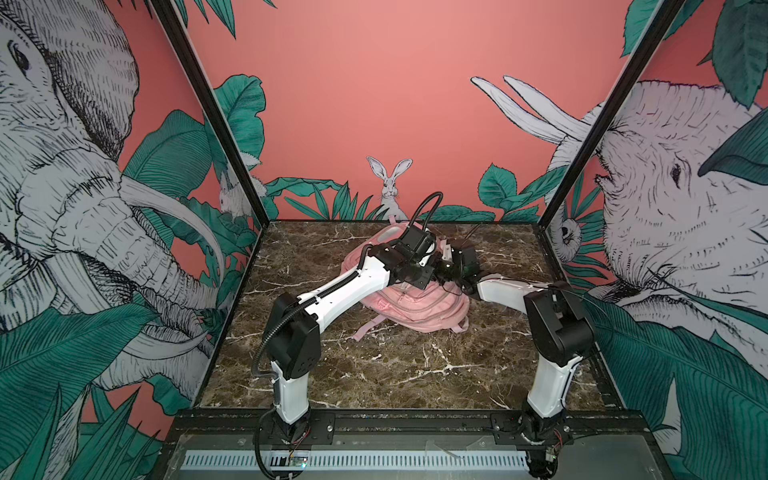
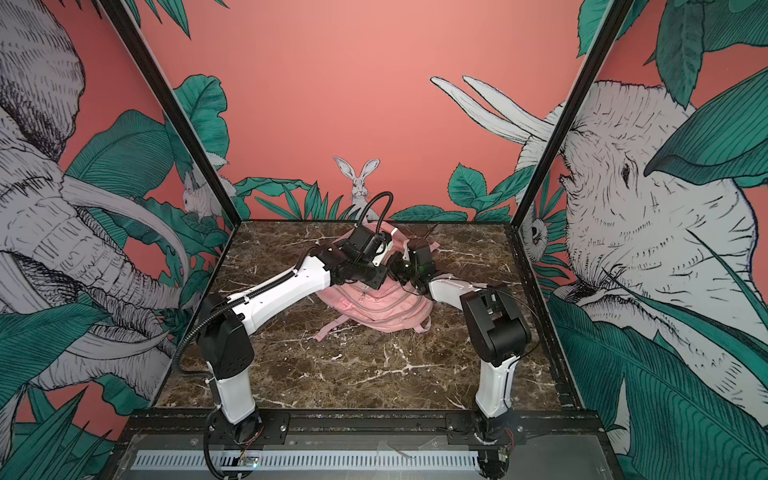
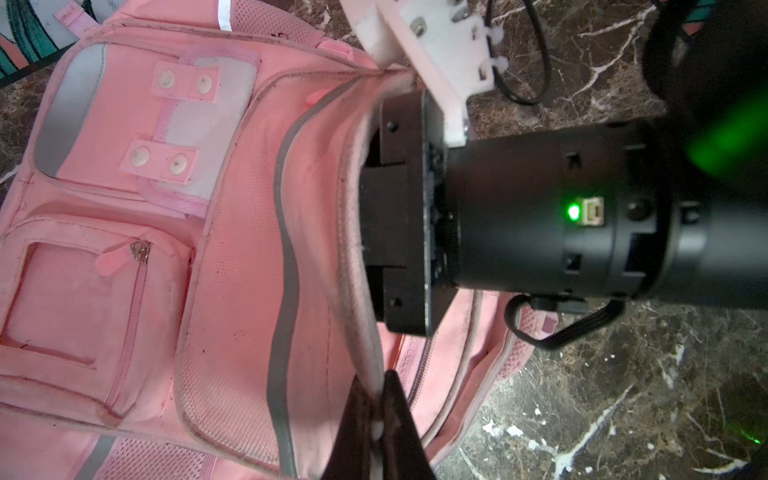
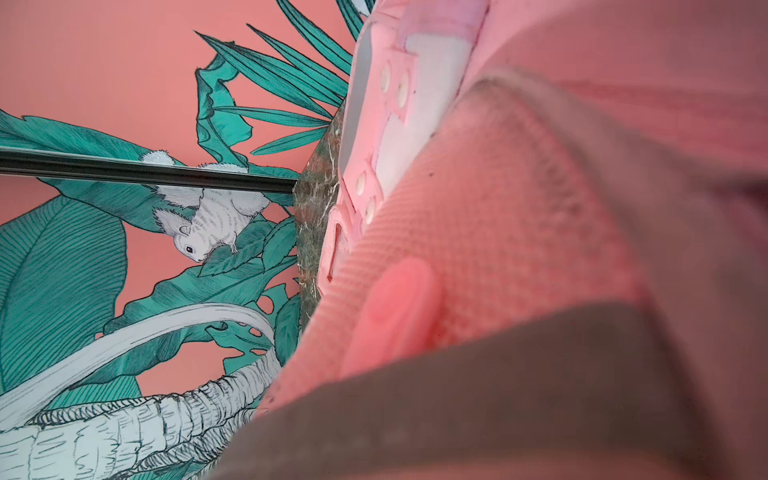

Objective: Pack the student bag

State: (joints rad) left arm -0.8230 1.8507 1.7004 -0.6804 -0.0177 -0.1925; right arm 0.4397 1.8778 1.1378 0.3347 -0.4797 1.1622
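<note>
- Roughly at the middle of the brown, white-veined marble table point(image 1: 374, 374), toward the back wall, the student bag point(image 1: 415, 309) lies flat with its front pockets upward. It is a soft, puffy pink fabric backpack, seen in both top views point(image 2: 386, 309).
- One pink webbing strap point(image 1: 365, 330) trails off its near edge onto the stone.
- The left gripper point(image 3: 377, 386) is closed on the student bag. Its two dark, tapering fingers pinch the padded rim of the main opening and hold that flap lifted.
- The right gripper point(image 3: 386, 216), a blocky black body on a round black wrist, is pushed into the gap under the lifted flap. Its fingers are hidden inside the fabric, so I cannot tell whether they are open or closed, or whether they hold anything.
- In the left wrist view the bag's front shows a curving silver reflective strip point(image 3: 286, 291) and fine mesh panels. It also has a square zipped pocket with a small metal zipper pull point(image 3: 139, 251), and two pink tabs with pale round snaps point(image 3: 185, 83) over a grey patch.
- The right wrist view is partly filled by blurred woven pink cloth at close range, with a smooth, rounded pink pull tab point(image 4: 395, 307) lying on it.
</note>
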